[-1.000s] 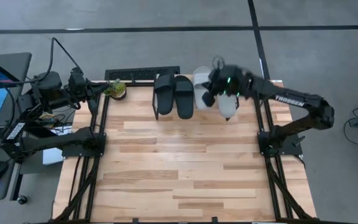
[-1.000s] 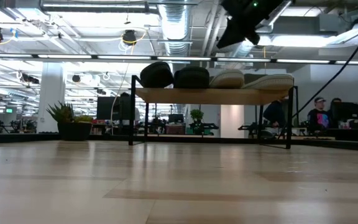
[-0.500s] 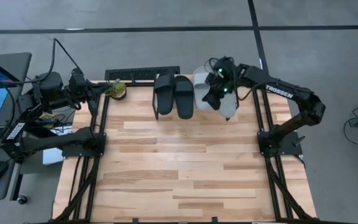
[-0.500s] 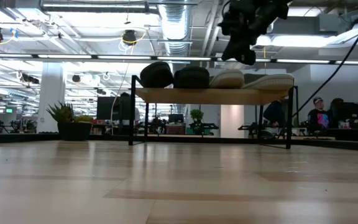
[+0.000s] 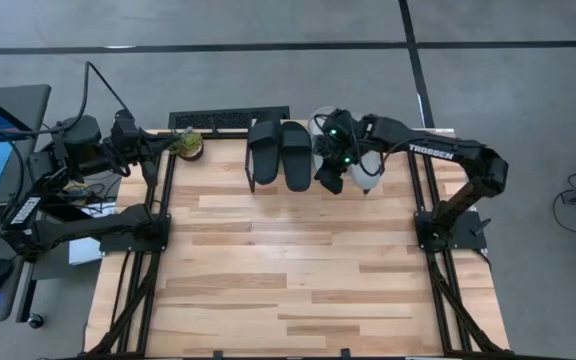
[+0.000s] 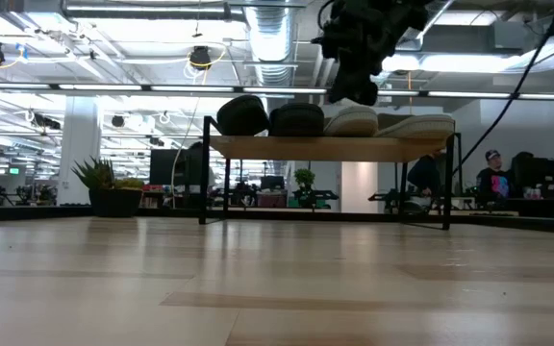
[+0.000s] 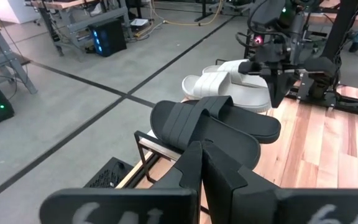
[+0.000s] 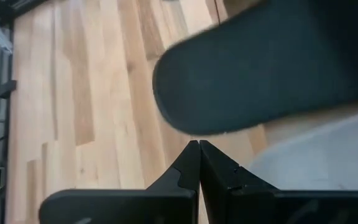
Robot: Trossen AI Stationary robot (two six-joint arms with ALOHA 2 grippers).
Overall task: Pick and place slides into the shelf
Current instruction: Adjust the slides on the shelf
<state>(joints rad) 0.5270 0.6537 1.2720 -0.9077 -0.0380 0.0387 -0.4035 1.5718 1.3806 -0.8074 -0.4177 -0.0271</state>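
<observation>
A: High view, item one: slides, four, side by side on the shelf (image 6: 330,146) at the table's (image 5: 298,270) far edge. Black pair (image 5: 280,150) left, light grey pair (image 5: 326,140) right.

B: Orientation?

A: Long axes parallel, running front to back across the plank; toe end or heel end toward the front, cannot tell.

B: Grippers?

A: Right gripper (image 5: 329,182) over the near ends of the inner black and grey slides, fingers (image 8: 194,163) pressed together, holding nothing. Left gripper (image 5: 175,146) parked off the table's far left corner beside a potted plant (image 5: 187,144), fingers (image 7: 197,163) likewise closed, empty.
</observation>
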